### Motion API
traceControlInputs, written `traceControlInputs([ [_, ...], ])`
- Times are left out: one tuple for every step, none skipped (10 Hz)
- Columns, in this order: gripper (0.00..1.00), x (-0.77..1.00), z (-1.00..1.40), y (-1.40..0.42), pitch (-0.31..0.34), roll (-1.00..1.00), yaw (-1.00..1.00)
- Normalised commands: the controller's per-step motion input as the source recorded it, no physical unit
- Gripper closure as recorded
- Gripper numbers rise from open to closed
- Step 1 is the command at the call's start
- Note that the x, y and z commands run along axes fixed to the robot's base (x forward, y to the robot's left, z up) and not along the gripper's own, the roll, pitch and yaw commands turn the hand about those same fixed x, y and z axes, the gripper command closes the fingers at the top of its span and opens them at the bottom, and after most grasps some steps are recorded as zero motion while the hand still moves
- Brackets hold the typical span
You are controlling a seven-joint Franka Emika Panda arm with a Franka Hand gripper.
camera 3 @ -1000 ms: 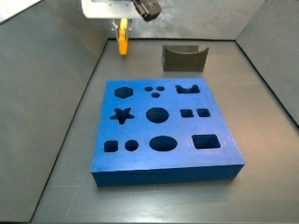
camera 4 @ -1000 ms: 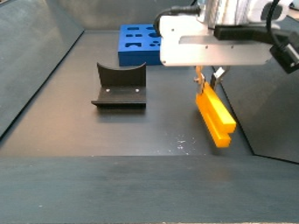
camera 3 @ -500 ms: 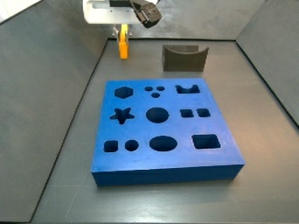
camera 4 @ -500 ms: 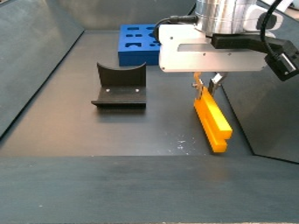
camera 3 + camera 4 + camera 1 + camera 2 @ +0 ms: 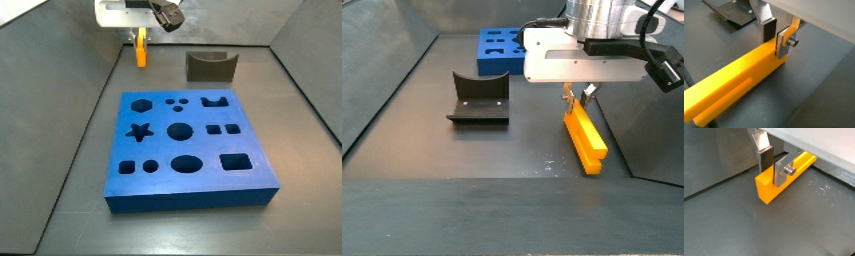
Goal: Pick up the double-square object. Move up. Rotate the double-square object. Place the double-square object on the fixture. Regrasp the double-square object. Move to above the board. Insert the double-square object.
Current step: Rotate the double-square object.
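In both wrist views I see the gripper (image 5: 776, 37) (image 5: 773, 167) closest to the lens. Its two flat silver fingers (image 5: 767, 14) with dark pads stand on either side of one end of the double-square object (image 5: 737, 75) (image 5: 782, 177), and the jaws pinch that end between them. A screw head shows on the outer face of one finger plate (image 5: 789, 170).

The yellow-orange piece runs away from the fingers as a long bar. In a wrist view, a groove along its length splits the free end into two prongs (image 5: 704, 107). Whether the piece touches the dark floor (image 5: 797, 223) beneath it I cannot tell from these views.

In a side view, the piece (image 5: 584, 139) hangs from the gripper (image 5: 577, 96) with its free end slanted down toward the camera, close to the right-hand wall. The fixture (image 5: 478, 99), a dark bracket on a base plate, stands on the floor well apart from the piece. Beyond it lies the board (image 5: 502, 50), blue, partly hidden by the white gripper body (image 5: 583, 55).

In a side view from the opposite end, the board (image 5: 190, 145) lies nearest, its shaped holes facing up. The fixture (image 5: 210, 66) stands just beyond it. The gripper (image 5: 140, 32) is at the far left corner, with the piece (image 5: 140, 49) held below it.
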Motion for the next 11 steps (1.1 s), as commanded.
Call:
traceControlInputs([
  [1.00, 0.04, -0.70, 0.00, -0.024, -0.09, 0.02],
  [1.00, 0.04, -0.70, 0.00, -0.024, -0.09, 0.02],
  [1.00, 0.04, -0.70, 0.00, -0.024, -0.09, 0.02],
  [0.00, 0.00, 0.00, 0.00, 0.000, 0.00, 0.00],
  [0.00, 0.00, 1.00, 0.00, 0.000, 0.00, 0.00],
  [0.00, -0.01, 1.00, 0.00, 0.010, 0.00, 0.00],
  [0.00, -0.03, 1.00, 0.00, 0.044, 0.01, -0.01],
  [0.00, -0.02, 1.00, 0.01, 0.059, 0.02, -0.02],
  [0.00, -0.02, 0.97, 0.01, 0.069, 0.04, -0.02],
  [0.00, -0.03, 0.90, 0.01, 0.070, 0.04, -0.03],
  [0.00, -0.03, 0.76, 0.01, 0.066, 0.06, -0.02],
])
